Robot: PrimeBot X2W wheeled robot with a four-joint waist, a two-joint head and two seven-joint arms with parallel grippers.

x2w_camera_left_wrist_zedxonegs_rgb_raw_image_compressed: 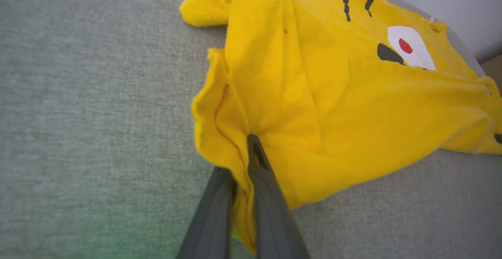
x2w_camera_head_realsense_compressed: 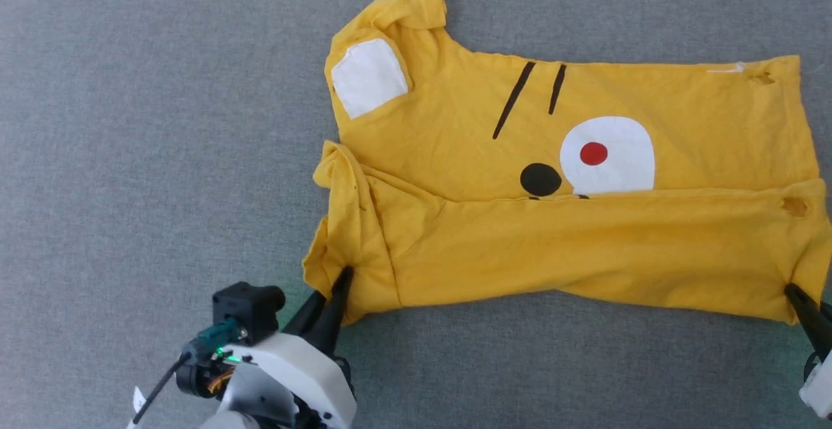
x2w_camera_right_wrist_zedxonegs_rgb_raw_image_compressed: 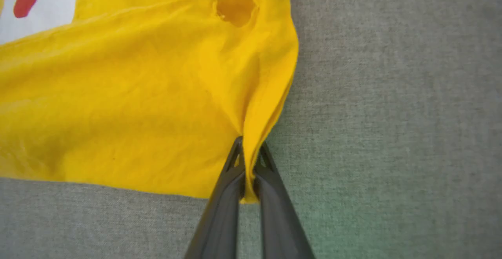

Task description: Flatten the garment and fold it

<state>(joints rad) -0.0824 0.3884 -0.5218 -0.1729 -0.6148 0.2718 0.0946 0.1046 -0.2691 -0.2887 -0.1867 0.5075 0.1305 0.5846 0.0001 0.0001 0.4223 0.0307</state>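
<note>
**Lift both corners level**

Dark-fingered left gripper point(x2w_camera_head_realsense_compressed: 339, 283) and right gripper point(x2w_camera_head_realsense_compressed: 798, 299) clamp the seven and five o'clock corners of the bright yellow cartoon-face T-shirt point(x2w_camera_head_realsense_compressed: 585, 247), spread on the grey cloth surface point(x2w_camera_head_realsense_compressed: 130, 123). Best raise both together, near edge taut.

The garment point(x2w_camera_head_realsense_compressed: 585, 240) is bright yellow. Its print has a white oval point(x2w_camera_head_realsense_compressed: 621, 169) with a red dot point(x2w_camera_head_realsense_compressed: 593, 153), a black nose point(x2w_camera_head_realsense_compressed: 540, 179) and two black lines point(x2w_camera_head_realsense_compressed: 513, 109); there is also a plain white patch point(x2w_camera_head_realsense_compressed: 368, 77). The surface point(x2w_camera_head_realsense_compressed: 130, 123) is an even grey with a fine woven texture. The left gripper point(x2w_camera_head_realsense_compressed: 342, 277) and the right gripper point(x2w_camera_head_realsense_compressed: 792, 291) are dark grey, almost black.
</note>
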